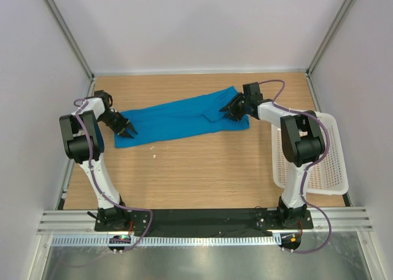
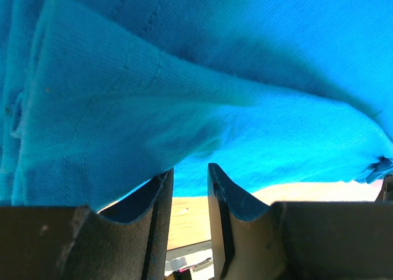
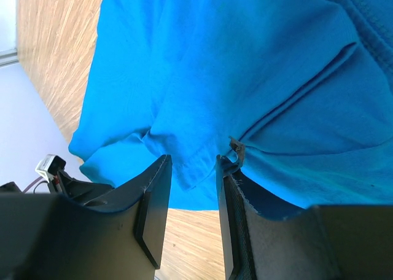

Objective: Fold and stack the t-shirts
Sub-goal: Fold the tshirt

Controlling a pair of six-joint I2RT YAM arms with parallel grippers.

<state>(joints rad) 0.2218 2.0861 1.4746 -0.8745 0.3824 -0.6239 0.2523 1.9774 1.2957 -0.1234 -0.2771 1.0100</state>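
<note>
One bright blue t-shirt (image 1: 178, 117) lies in a long folded strip across the far half of the wooden table, running from lower left to upper right. My left gripper (image 1: 129, 131) sits at its left end. In the left wrist view the t-shirt (image 2: 215, 77) fills the frame and its edge drapes over the left fingertip; the left gripper (image 2: 190, 168) is nearly shut, with bare wood showing in the gap. My right gripper (image 1: 228, 110) is at the shirt's right end. There the t-shirt (image 3: 233, 65) has a hemmed flap lying below the tips of the open right gripper (image 3: 193, 158).
A white lattice basket (image 1: 336, 151) stands at the table's right edge, beside the right arm. A small white speck (image 1: 152, 146) lies on the wood just in front of the shirt. White walls close in the back and both sides.
</note>
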